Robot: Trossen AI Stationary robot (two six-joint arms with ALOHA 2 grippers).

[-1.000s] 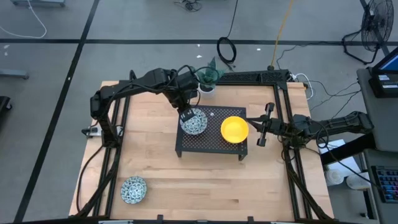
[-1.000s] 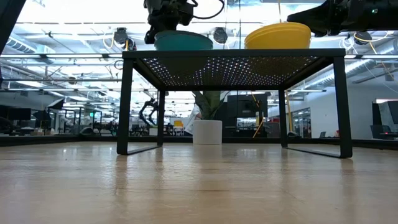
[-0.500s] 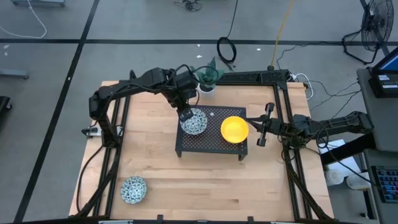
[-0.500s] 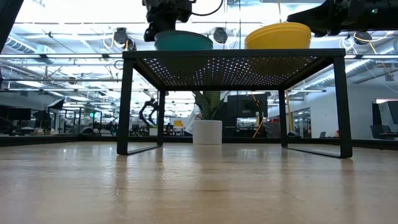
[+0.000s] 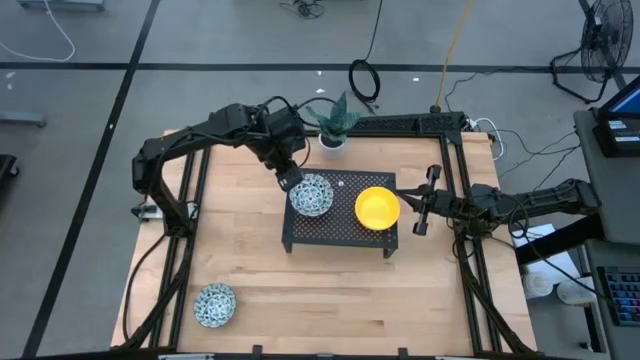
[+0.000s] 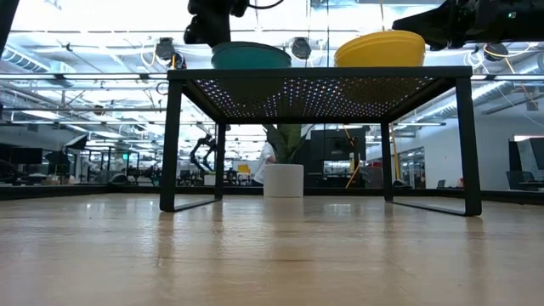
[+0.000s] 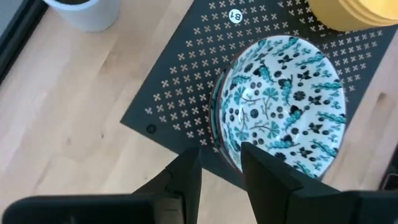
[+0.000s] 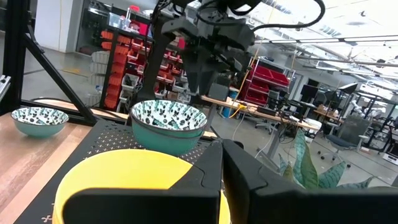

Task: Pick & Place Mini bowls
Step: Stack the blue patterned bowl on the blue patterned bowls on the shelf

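A black perforated stand (image 5: 338, 228) holds a white bowl with a blue-green pattern (image 5: 311, 194) (image 7: 283, 102); its doubled rim looks like two nested bowls. Beside it on the stand sit bright yellow bowls (image 5: 377, 208) (image 6: 380, 48), stacked. A third patterned bowl (image 5: 214, 304) rests on the table near the near-left corner. My left gripper (image 5: 288, 179) (image 7: 221, 165) hovers just left of the patterned bowl, open by a narrow gap, holding nothing. My right gripper (image 5: 418, 206) (image 8: 222, 155) waits shut, right of the stand, level with the yellow bowls.
A white plant pot (image 5: 333, 140) (image 7: 87, 9) stands just beyond the stand's far edge, close to my left arm. Black frame rails (image 5: 450, 150) run along the table's right and far sides. Bare wood (image 5: 330, 300) lies on the near side of the stand.
My left gripper has drawn back from the patterned bowl's rim, toward the table's left and far edge and slightly up. The patterned bowl has stayed in place on the stand. The right arm has kept still.
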